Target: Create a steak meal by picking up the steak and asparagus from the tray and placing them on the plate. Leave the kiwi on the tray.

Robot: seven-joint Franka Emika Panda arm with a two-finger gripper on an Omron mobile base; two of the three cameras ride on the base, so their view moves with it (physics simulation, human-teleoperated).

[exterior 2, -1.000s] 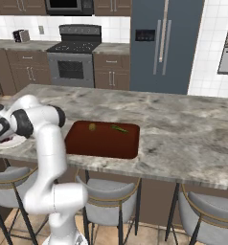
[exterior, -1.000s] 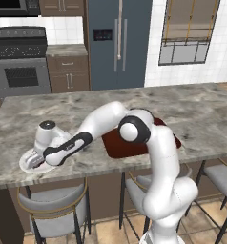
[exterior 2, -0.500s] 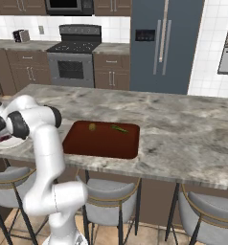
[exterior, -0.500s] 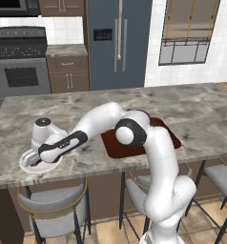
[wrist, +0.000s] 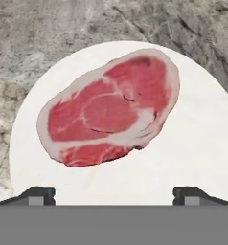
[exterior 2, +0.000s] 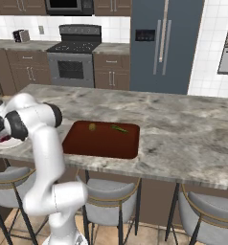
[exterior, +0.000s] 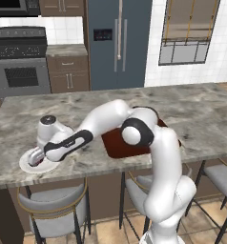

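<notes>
The steak (wrist: 109,107) lies flat on the plate (wrist: 192,143), and the gripper (wrist: 114,194) hangs just above it with its jaws spread wide, nothing between them. From the left base view the hand covers most of the plate (exterior: 27,164), so the meat there is hard to make out. Over on the tray (exterior 2: 102,140), the kiwi (exterior 2: 92,127) sits near the far edge with the asparagus (exterior 2: 119,128) just to its right, a thin stalk barely readable at this range.

The steak (wrist: 108,111) looked raw and moist, marbled with pale fat, on a smooth matt white plate (wrist: 192,153); the counter (exterior: 191,114) was veined grey stone.
</notes>
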